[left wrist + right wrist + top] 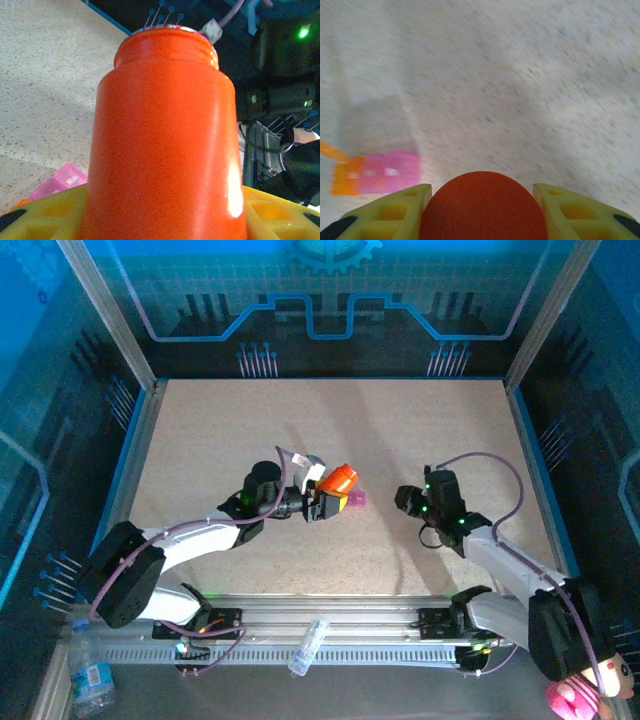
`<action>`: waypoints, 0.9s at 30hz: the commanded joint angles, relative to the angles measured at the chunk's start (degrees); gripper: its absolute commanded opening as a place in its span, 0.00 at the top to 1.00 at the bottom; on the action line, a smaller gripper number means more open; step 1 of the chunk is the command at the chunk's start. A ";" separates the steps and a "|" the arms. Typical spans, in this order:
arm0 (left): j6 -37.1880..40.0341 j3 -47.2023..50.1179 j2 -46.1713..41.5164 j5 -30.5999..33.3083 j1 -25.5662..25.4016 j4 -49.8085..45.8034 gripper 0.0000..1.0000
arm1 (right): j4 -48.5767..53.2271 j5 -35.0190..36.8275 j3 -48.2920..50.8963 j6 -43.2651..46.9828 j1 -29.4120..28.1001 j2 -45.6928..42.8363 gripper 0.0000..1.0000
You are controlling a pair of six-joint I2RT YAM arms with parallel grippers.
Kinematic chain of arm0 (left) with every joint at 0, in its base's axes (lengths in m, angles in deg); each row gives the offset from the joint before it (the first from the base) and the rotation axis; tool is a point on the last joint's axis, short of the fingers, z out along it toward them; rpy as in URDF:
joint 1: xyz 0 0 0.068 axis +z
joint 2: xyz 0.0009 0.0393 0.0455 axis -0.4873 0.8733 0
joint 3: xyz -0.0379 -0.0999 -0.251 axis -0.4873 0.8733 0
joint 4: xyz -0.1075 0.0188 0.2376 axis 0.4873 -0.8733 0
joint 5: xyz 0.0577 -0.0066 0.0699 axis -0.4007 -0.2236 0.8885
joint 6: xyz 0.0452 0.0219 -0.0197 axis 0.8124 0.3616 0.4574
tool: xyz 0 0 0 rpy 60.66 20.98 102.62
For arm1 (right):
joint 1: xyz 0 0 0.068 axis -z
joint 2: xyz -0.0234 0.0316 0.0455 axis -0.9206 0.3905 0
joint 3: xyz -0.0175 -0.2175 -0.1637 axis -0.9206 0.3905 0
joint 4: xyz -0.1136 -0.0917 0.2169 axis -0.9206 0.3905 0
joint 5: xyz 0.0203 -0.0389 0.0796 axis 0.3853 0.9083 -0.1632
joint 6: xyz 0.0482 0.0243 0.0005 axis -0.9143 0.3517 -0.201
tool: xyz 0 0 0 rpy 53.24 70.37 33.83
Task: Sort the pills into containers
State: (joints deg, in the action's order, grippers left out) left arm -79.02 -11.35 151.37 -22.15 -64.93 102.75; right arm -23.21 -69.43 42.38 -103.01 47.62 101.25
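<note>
My left gripper [325, 502] is shut on an orange bottle [338, 480] and holds it tilted above the table's middle, its open threaded mouth pointing away in the left wrist view [165, 125]. The containers [355, 499], a small pink and orange strip, lie on the table just under and beside the bottle [57, 182]. My right gripper [405, 498] hovers to their right. It is shut on a round red-orange cap [482, 207] between yellow fingers [395, 212]. The containers [375, 172] appear blurred at the left of that view. The pills are hidden.
Metal frame posts and blue panels wall in the speckled beige table [250, 430]. A clear plastic tube [308, 645] lies on the front rail between the arm bases. A water bottle [90, 680] lies outside at the front left, a pink object [575, 700] at the front right.
</note>
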 commanded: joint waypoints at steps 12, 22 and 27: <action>-0.50 1.22 -4.46 1.88 0.33 2.04 1.00 | 2.50 17.72 -4.37 -5.90 -7.19 16.89 0.49; 0.38 2.41 -7.21 3.29 0.30 0.64 1.00 | 8.45 18.56 -14.43 -4.03 -7.96 27.04 0.20; 0.63 2.76 -8.25 4.09 0.26 -0.11 1.00 | 7.34 15.03 -13.89 -2.85 -6.58 26.00 0.16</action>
State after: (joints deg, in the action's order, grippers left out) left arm -78.98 -9.14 145.47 -19.15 -64.93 102.14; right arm -17.26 -53.34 28.65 -106.62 40.43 127.83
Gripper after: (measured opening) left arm 0.522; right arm 0.838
